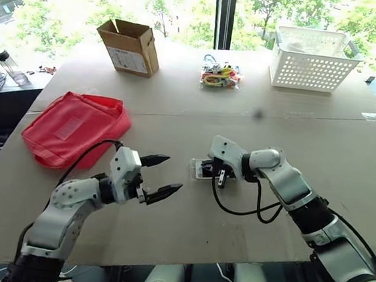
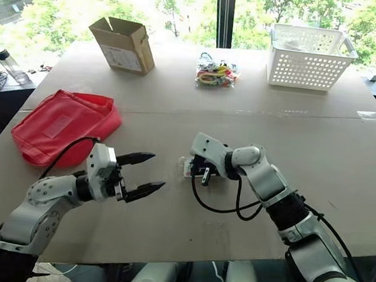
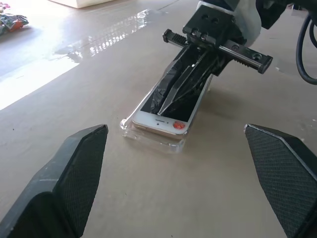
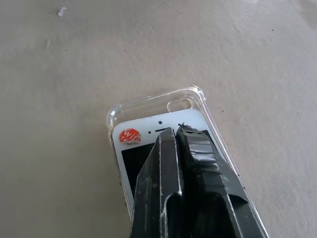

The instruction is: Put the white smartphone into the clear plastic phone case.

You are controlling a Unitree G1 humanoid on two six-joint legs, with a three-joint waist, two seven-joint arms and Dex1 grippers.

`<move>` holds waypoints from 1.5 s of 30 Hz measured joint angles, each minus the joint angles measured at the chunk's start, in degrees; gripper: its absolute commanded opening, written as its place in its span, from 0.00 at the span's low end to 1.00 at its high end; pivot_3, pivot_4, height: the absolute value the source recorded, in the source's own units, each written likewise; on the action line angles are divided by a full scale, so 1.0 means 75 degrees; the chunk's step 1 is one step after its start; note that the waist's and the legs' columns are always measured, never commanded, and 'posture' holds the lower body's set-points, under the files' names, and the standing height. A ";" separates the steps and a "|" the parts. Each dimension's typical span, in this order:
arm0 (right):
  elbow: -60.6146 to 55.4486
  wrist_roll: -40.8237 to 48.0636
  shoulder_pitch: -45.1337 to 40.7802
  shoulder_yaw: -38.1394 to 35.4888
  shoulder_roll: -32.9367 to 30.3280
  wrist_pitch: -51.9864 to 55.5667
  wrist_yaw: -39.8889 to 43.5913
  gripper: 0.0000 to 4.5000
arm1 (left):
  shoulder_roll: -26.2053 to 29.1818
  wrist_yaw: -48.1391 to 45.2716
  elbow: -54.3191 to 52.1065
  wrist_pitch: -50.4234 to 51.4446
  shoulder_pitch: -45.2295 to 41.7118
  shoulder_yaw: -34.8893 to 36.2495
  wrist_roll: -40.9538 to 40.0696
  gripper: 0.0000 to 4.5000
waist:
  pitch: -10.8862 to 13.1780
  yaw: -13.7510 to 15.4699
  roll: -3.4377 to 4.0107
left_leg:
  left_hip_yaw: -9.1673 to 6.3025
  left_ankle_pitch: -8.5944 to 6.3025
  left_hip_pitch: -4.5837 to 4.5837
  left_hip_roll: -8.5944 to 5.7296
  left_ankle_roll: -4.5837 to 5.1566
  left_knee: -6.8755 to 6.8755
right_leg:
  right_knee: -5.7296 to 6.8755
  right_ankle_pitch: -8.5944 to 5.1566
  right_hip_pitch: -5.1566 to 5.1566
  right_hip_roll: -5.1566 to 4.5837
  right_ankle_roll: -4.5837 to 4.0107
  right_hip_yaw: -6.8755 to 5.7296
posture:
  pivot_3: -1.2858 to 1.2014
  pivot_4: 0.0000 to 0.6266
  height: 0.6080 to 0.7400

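Directly under right claw (image 4: 176,133): white smartphone (image 4: 148,133).

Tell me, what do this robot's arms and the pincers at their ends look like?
Both arms are chunky segments in silvery white and grey, with black bands at the joints. A loose black cable loops outside each forearm to the wrist. The left pincer and the right pincer each have two black fingers that taper to points. The left one's fingertips carry finely textured pads. A black rail with screws sits across the right pincer's base.
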 measured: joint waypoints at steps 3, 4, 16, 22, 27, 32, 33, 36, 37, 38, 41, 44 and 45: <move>-0.0007 0.0225 0.0072 -0.0226 -0.0002 -0.0026 0.0080 0.01 | 0.0001 0.0176 -0.0296 0.0297 -0.0033 -0.0031 -0.0004 1.00 | 0.0012 -0.0001 0.0001 | 0.0000 0.0002 -0.0008 0.0000 -0.0011 -0.0003 | -0.0002 0.0000 -0.0007 -0.0001 -0.0001 0.0003 | 0.52 0.24 1.00; -0.0064 0.0395 0.0085 -0.0385 -0.0004 0.0075 0.0142 0.01 | 0.0006 0.0312 -0.0567 0.0524 -0.0034 -0.0034 -0.0007 1.00 | 0.0016 0.0002 0.0001 | -0.0001 0.0009 -0.0018 0.0000 -0.0028 -0.0004 | -0.0003 0.0000 -0.0015 -0.0001 -0.0001 0.0002 | 0.52 0.24 1.00; -0.1559 0.1344 0.0107 -0.0573 -0.0693 0.1134 0.0970 0.01 | 0.0200 0.0620 -0.1439 0.1432 -0.0033 -0.0005 -0.0307 1.00 | 0.0023 0.0018 0.0001 | -0.0004 0.0010 -0.0109 0.0002 -0.0032 -0.0002 | -0.0011 0.0001 -0.0096 -0.0007 -0.0003 -0.0003 | 0.52 0.24 1.00; -0.1496 0.1300 0.0113 -0.0200 -0.1058 0.1186 0.1317 0.01 | 0.0279 0.0443 -0.1338 0.1424 0.0082 0.0062 -0.0309 1.00 | 0.0027 -0.0007 0.0000 | -0.0003 0.0010 -0.0108 0.0004 -0.0035 -0.0003 | -0.0011 0.0001 -0.0098 -0.0010 -0.0003 0.0000 | 0.52 0.24 1.00; -0.0934 0.1054 0.0068 0.0072 -0.0942 0.0896 0.1294 0.01 | 0.0335 0.0250 -0.0950 0.1187 0.0475 0.0306 -0.0290 1.00 | 0.0034 0.0008 -0.0001 | -0.0003 0.0010 -0.0108 0.0005 -0.0035 -0.0003 | -0.0012 0.0001 -0.0097 -0.0010 -0.0003 -0.0001 | 0.52 0.24 1.00; -0.0579 0.0877 -0.0065 0.0128 -0.0711 0.0654 0.1219 0.01 | 0.0337 0.0083 -0.0739 0.0846 0.0665 0.0333 -0.0219 1.00 | 0.0034 0.0017 -0.0001 | -0.0006 0.0009 -0.0105 0.0006 -0.0034 -0.0003 | -0.0010 0.0002 -0.0095 -0.0010 -0.0004 -0.0004 | 0.52 0.24 1.00; -0.0565 0.0845 -0.0067 0.0144 -0.0686 0.0607 0.1208 0.01 | 0.0337 0.0058 -0.0703 0.0777 0.0684 0.0336 -0.0207 1.00 | 0.0034 0.0018 -0.0001 | -0.0006 0.0009 -0.0104 0.0006 -0.0034 -0.0003 | -0.0010 0.0002 -0.0093 -0.0011 -0.0004 -0.0004 | 0.52 0.24 1.00; -0.0543 0.0859 -0.0067 0.0147 -0.0651 0.0611 0.1222 0.01 | 0.0336 -0.0044 -0.0520 0.0542 0.0807 0.0342 -0.0157 1.00 | 0.0034 0.0008 -0.0001 | -0.0005 0.0008 -0.0102 0.0006 -0.0033 -0.0003 | -0.0010 0.0001 -0.0093 -0.0010 -0.0004 -0.0002 | 0.52 0.24 1.00; -0.0548 0.0880 -0.0067 0.0143 -0.0651 0.0640 0.1236 0.01 | 0.0335 -0.0059 -0.0478 0.0475 0.0851 0.0344 -0.0145 1.00 | 0.0034 0.0009 -0.0001 | -0.0007 0.0008 -0.0103 0.0006 -0.0033 -0.0003 | -0.0011 0.0001 -0.0093 -0.0010 -0.0004 -0.0004 | 0.52 0.24 1.00; -0.0572 0.0922 -0.0067 0.0139 -0.0657 0.0694 0.1258 0.01 | 0.0332 -0.0078 -0.0451 0.0399 0.0906 0.0347 -0.0141 1.00 | 0.0035 0.0011 0.0001 | -0.0007 0.0008 -0.0103 0.0006 -0.0033 -0.0003 | -0.0011 0.0001 -0.0093 -0.0011 -0.0004 -0.0003 | 0.52 0.24 1.00; -0.0639 0.1128 -0.0066 0.0038 -0.0670 0.0914 0.1359 0.01 | 0.0315 -0.0144 -0.0308 0.0140 0.0969 0.0347 -0.0124 1.00 | 0.0036 0.0020 0.0001 | -0.0007 0.0008 -0.0106 0.0005 -0.0033 -0.0003 | -0.0013 0.0001 -0.0094 -0.0012 -0.0004 -0.0004 | 0.52 0.24 1.00; -0.0721 0.1263 -0.0066 -0.0099 -0.0573 0.1007 0.1328 0.01 | 0.0285 -0.0212 -0.0125 -0.0050 0.1005 0.0346 -0.0062 1.00 | 0.0037 0.0012 0.0002 | -0.0007 0.0005 -0.0107 0.0006 -0.0032 -0.0004 | -0.0014 0.0001 -0.0095 -0.0014 -0.0004 -0.0003 | 0.52 0.24 1.00; -0.0756 0.1299 -0.0067 -0.0112 -0.0527 0.1021 0.1303 0.01 | 0.0271 -0.0233 -0.0064 -0.0144 0.1015 0.0346 -0.0014 1.00 | 0.0037 0.0014 0.0002 | -0.0008 0.0004 -0.0107 0.0006 -0.0033 -0.0005 | -0.0015 0.0001 -0.0096 -0.0014 -0.0004 -0.0004 | 0.52 0.24 1.00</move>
